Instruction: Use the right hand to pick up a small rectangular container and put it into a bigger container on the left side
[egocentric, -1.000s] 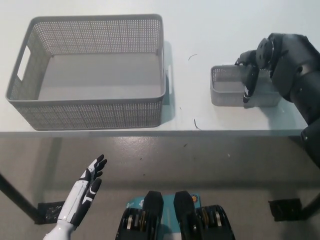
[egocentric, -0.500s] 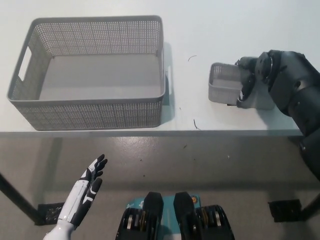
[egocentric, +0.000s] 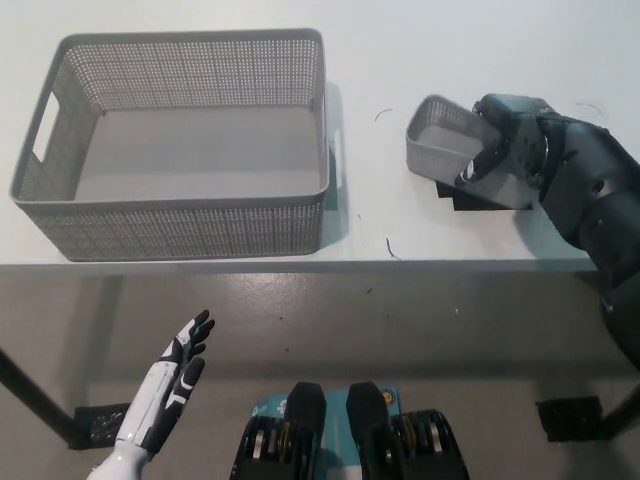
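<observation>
Grey small basket (egocentric: 440, 140) is gripped and tilted off the table (egocentric: 400, 60) by the right hand (egocentric: 505, 150); next, carry it left over the big basket (egocentric: 185, 140). Left hand (egocentric: 170, 385) hangs open below.

- A large basket (egocentric: 180, 150) in pale grey, its walls a fine perforated mesh, its floor plain grey.
- Right of the basket, a small container (egocentric: 440, 140) of the same grey with the same dotted mesh walls.
- A black right hand (egocentric: 505, 150) with dark grey casing at the small container.
- The table (egocentric: 400, 60) under the basket is plain white, marked by a few thin dark squiggles right of the basket.
- Below the basket, a white left hand (egocentric: 165, 385) with black fingertips.
- The floor (egocentric: 330, 330) below the table's edge is mottled grey-green with a dull sheen.
</observation>
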